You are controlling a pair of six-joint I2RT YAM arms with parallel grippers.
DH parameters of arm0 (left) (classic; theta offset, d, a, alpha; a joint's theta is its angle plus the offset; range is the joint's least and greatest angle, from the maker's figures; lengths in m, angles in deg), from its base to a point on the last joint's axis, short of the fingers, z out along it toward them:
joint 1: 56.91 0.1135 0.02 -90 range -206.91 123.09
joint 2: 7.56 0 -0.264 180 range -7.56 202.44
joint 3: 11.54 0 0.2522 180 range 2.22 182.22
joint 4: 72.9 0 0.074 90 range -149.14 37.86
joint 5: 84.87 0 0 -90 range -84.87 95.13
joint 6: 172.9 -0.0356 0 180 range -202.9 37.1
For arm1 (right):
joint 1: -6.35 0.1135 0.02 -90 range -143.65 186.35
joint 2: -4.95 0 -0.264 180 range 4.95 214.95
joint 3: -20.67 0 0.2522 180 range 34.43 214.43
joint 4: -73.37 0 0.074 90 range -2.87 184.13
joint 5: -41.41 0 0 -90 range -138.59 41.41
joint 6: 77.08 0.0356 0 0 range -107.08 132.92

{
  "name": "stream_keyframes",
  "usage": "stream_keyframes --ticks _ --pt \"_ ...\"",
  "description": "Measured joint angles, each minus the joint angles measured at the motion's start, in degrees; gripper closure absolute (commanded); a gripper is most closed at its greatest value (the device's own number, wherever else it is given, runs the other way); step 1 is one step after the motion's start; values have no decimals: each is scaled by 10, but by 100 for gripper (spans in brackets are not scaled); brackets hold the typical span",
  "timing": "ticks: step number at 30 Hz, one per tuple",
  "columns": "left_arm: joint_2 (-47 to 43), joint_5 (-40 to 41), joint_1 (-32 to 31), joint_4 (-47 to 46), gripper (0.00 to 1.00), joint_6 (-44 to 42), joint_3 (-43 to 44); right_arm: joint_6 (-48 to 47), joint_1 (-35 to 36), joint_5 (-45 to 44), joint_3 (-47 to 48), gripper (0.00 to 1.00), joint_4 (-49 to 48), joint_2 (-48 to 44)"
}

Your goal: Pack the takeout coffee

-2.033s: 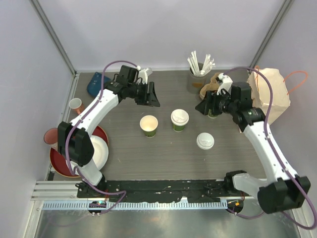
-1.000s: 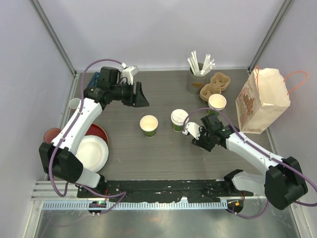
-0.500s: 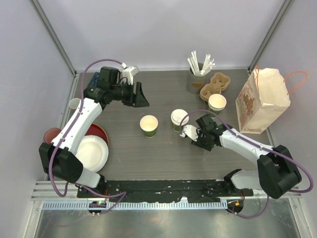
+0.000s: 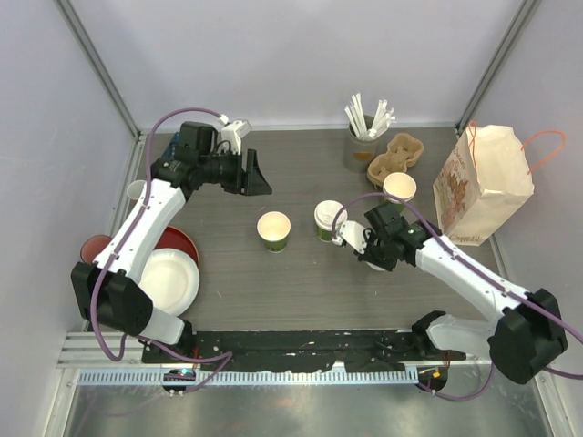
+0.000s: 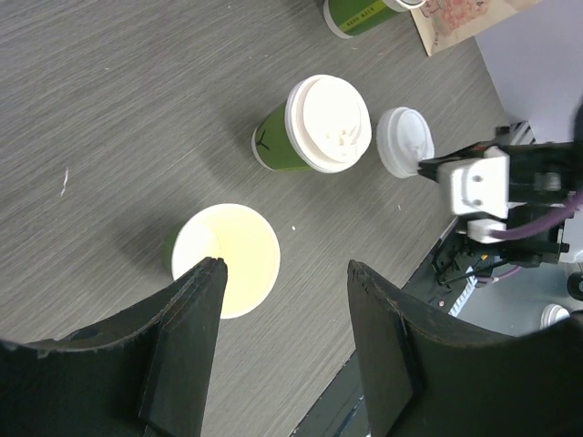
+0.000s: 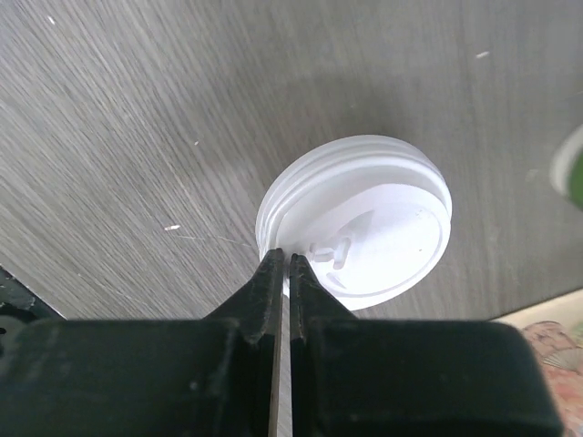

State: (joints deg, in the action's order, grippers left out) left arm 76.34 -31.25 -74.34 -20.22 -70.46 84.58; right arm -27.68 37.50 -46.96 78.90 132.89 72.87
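— White plastic first: where does the loose lid point(image 6: 364, 232) sit?

— On the grey tabletop point(image 4: 301, 291), just right of the lidded cup point(image 4: 330, 220). My right gripper point(image 6: 284, 262) is nipped onto its near rim, with the jaws drawn in to a sliver. From the overhead camera the gripper body covers most of the lid.

— And the left side?

— My left gripper point(image 5: 284, 269) hangs clear above the table just left of centre, holding nothing. Its jaws stand moderately apart. Its wrist camera looks down on the open cup point(image 5: 226, 259), which stands upright with a pale inside and a green wall.

— Position of the cups relative to one another?

— The open cup and the lidded cup stand side by side at mid-table, near each other but apart. A third cup point(image 4: 399, 188), also without a lid, stands against the pulp cup carrier point(image 4: 398, 150). I cannot tell whether it sits in a well.

— The bag?

— The paper bag point(image 4: 478, 187) stands upright at the right edge, well apart from the lid. Its orange handle loops outward.
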Motion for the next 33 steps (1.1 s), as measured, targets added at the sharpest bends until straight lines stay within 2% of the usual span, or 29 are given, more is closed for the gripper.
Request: stream_keyframes --ticks 9,16,21,25,28,33 --pt "0 -8 17 2 39 -2 0 10 2 28 104 99 50 -52" --pt "0 -21 18 -1 39 11 -3 25 2 40 98 99 54 -30" --pt "1 -31 7 -9 49 38 -25 53 2 41 95 99 56 -26" --pt "8 -40 -52 -26 49 59 -27 85 -7 46 131 99 78 -26" --pt "17 -69 -120 -79 41 89 -44 114 -17 62 169 99 83 -36" --pt "40 -104 -188 -163 39 135 -74 182 -28 96 225 99 89 -76"
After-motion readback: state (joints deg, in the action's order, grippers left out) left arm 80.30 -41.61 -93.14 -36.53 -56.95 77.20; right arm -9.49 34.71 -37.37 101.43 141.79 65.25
